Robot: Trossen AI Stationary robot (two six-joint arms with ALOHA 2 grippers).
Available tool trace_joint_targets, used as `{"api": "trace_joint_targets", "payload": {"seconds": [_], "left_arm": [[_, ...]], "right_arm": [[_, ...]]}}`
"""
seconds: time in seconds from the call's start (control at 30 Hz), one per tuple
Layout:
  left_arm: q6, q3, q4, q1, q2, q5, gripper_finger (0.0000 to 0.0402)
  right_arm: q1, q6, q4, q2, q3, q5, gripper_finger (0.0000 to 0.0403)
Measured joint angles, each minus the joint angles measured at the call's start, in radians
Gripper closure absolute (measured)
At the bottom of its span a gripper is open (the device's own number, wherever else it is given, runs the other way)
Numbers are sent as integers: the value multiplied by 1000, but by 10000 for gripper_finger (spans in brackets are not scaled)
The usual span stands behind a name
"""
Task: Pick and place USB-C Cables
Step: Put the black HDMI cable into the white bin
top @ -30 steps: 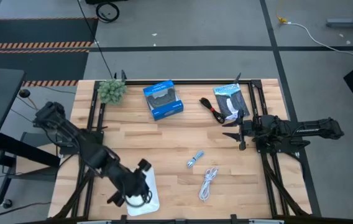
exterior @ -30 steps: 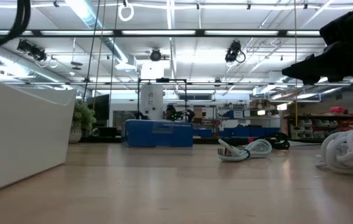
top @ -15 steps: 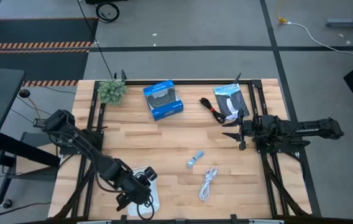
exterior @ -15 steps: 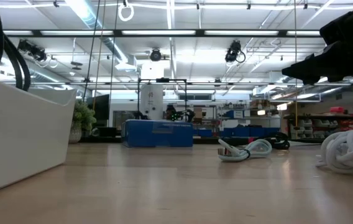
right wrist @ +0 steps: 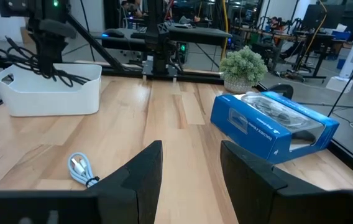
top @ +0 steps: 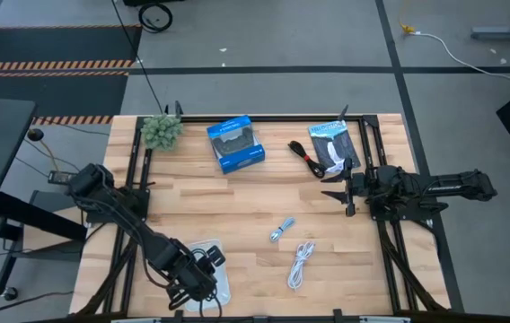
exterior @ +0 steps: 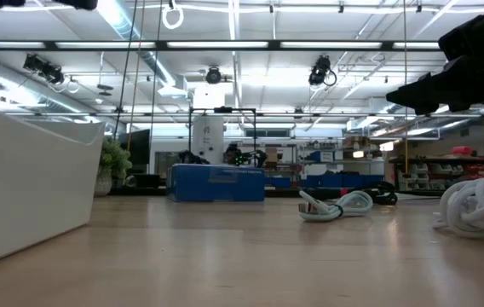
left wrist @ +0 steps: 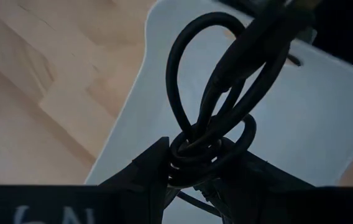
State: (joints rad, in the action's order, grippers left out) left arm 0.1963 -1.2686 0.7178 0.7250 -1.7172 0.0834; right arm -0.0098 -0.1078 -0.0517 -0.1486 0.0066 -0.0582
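1. The left gripper [left wrist: 192, 171] hangs directly above the white bin [left wrist: 325, 118], so the coming release turns on a straight drop: the black USB-C cable [left wrist: 217, 106] dangles from the fingers with open bin floor right beneath it.
2. Its fingers pinch the cable at the knotted middle of the bundle; the loops stretch away from the fingertips, so the bundle's long axis lies mostly sideways over the bin, as the left wrist view shows.
3. From above, the left arm [top: 134, 229] reaches from the table's left edge toward the near edge, its wrist bent down over the bin [top: 220, 287] at the front left of the table.
4. Three cables remain on the wood: the silvery-blue one [top: 282, 230] near the middle, the white one [top: 301, 265] just in front of it, and the red-and-black one [top: 305, 158] at the far side beside the flat packet [top: 333, 147].
5. The right gripper [top: 336, 195] waits at the table's right side, fingers spread and holding nothing; it lies nearer the red-and-black cable, while the two middle cables sit between the arms.
6. The blue box [top: 235, 144] and small plant [top: 161, 131] stand along the far edge, well apart from the bin.
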Motion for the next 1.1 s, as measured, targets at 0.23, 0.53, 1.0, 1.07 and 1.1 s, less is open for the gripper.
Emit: {"api": "trace_joint_targets", "payload": {"seconds": [0.23, 0.53, 1.0, 1.07, 1.1], "left_arm": [[-10, 0, 11, -1, -5, 2, 213], [9, -77, 72, -10, -5, 36, 176], [-2, -60, -136, -160, -6, 184, 213], [-2, -59, -177, -182, -19, 184, 217], [-2, -57, -191, -190, -24, 182, 218]], "right_arm": [[0, 0, -3, 0, 0, 0, 234], [0, 0, -26, 0, 0, 0, 234], [0, 0, -29, 0, 0, 0, 234], [0, 0, -29, 0, 0, 0, 234], [0, 0, -29, 0, 0, 0, 234]]}}
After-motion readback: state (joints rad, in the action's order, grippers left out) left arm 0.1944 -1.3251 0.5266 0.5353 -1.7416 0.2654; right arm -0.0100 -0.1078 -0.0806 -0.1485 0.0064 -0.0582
